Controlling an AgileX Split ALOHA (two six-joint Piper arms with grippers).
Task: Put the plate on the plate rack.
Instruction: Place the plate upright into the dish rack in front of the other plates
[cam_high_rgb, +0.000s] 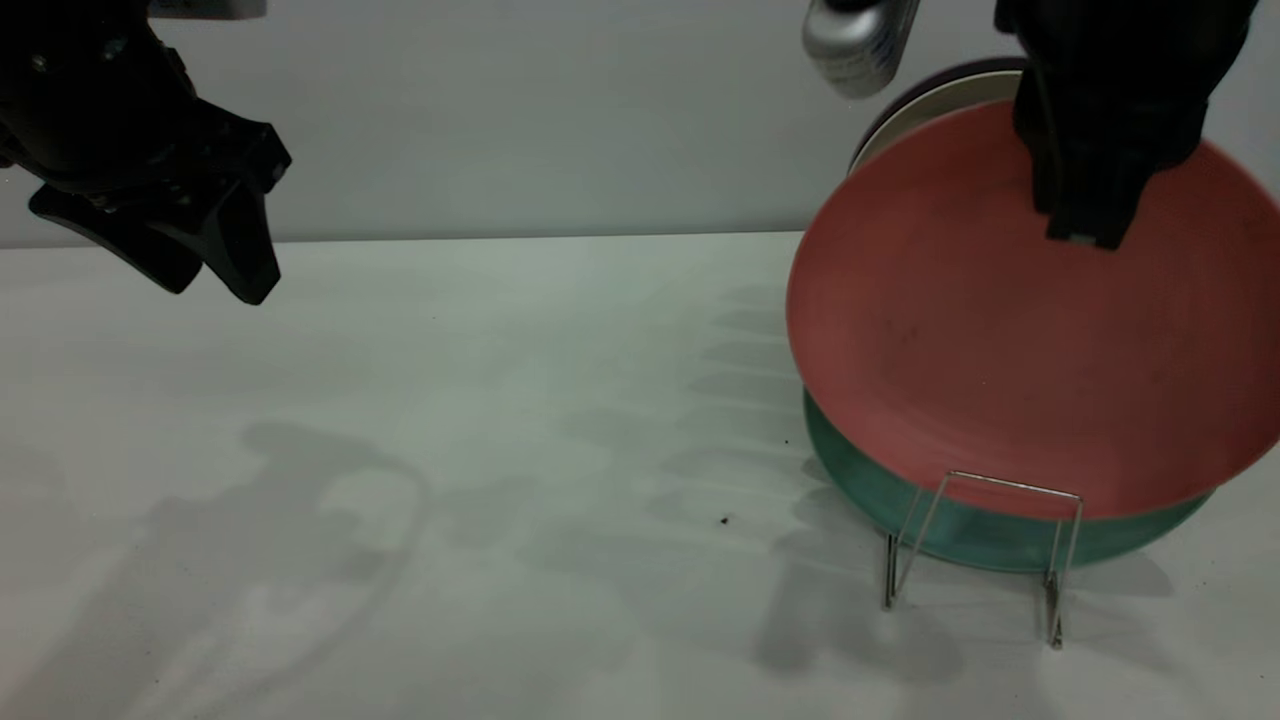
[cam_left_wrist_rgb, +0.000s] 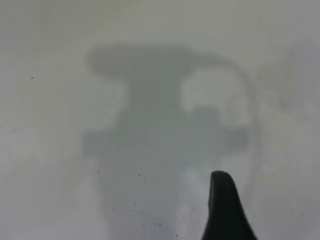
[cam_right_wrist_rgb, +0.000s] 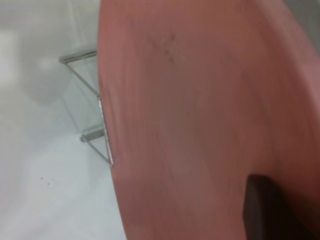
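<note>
The salmon-pink plate (cam_high_rgb: 1010, 330) stands nearly upright at the right, held by its top rim. My right gripper (cam_high_rgb: 1085, 235) is shut on that rim, with one dark finger (cam_right_wrist_rgb: 265, 210) lying against the plate's face (cam_right_wrist_rgb: 200, 110). The plate's lower edge sits just behind the front wire loop of the silver plate rack (cam_high_rgb: 1000, 485), higher than the bottom of the teal plate behind it. The rack's wires also show in the right wrist view (cam_right_wrist_rgb: 85, 75). My left gripper (cam_high_rgb: 210, 275) hangs open and empty at the upper left, far from the rack.
A teal-green plate (cam_high_rgb: 960, 535) stands in the rack behind the pink one. A cream plate with a dark one behind it (cam_high_rgb: 925, 110) stands farther back. A silver cylindrical part (cam_high_rgb: 860, 45) hangs at the top. The left wrist view shows white table (cam_left_wrist_rgb: 150, 125) with the arm's shadow and a dark gripper fingertip.
</note>
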